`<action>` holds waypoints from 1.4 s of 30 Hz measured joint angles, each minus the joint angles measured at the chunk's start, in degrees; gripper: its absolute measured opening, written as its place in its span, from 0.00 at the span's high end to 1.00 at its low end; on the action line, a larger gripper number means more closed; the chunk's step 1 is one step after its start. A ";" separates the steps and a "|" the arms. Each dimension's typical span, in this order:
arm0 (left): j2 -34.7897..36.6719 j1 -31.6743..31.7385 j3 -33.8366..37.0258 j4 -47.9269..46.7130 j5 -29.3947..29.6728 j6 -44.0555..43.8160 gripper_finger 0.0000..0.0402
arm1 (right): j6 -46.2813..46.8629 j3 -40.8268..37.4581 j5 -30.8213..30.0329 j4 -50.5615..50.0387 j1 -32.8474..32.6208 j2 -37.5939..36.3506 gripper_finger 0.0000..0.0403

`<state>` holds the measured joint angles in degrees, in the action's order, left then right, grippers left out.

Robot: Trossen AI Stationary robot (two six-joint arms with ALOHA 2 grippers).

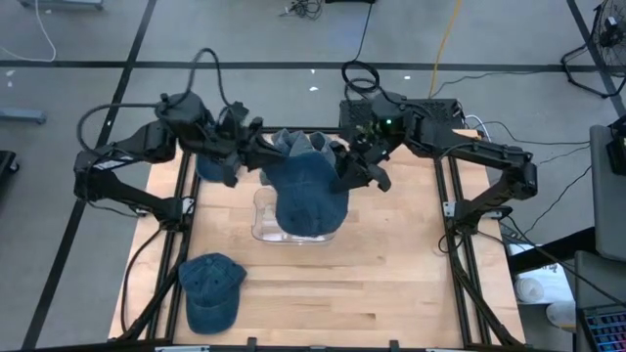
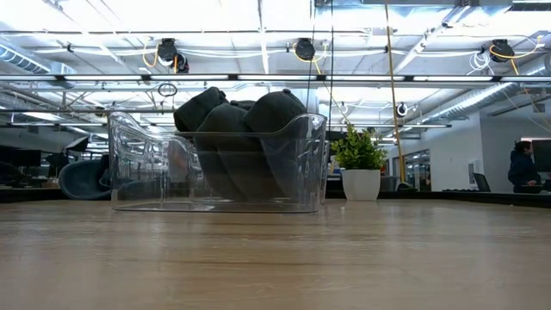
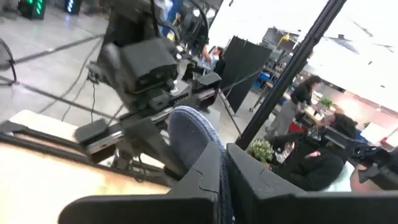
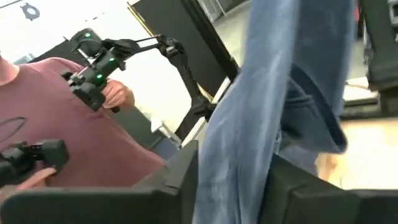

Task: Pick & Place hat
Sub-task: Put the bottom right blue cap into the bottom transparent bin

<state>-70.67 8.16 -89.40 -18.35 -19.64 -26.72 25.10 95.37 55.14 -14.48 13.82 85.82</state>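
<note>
Denim hat (image 1: pixel 308 191) hangs stretched between both grippers, high above the clear plastic bin (image 1: pixel 262 227) at the counter's (image 1: pixel 391 284) middle. My left gripper (image 1: pixel 262 154) pinches the hat's edge, fingers (image 3: pixel 261 186) clamped tight on the cloth. My right gripper (image 1: pixel 354 168) has cloth between its fingers (image 4: pixel 180 180); I cannot tell whether they grip. A second denim hat (image 1: pixel 212 290) lies near the counter's front left corner.

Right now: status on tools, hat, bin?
Left tool shut on the denim hat. Right tool at its other edge, fabric between its fingers. Hat hangs high over the clear bin. Second hat lies on table, clear of the work.
</note>
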 joint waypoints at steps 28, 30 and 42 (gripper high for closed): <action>12.85 6.84 -0.03 2.30 7.34 7.60 0.98 | -5.60 0.00 -28.11 2.13 0.26 -4.61 0.54; 13.04 7.42 -0.05 2.32 8.17 8.20 0.98 | -5.22 0.00 -28.05 3.63 0.19 -4.61 0.54; 13.00 10.20 -0.05 7.81 10.23 10.21 0.98 | -6.43 -0.02 -33.19 7.09 -0.07 -5.73 0.46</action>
<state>-57.67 18.36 -89.45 -10.54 -9.41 -16.51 18.67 95.35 21.95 -7.40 13.76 80.09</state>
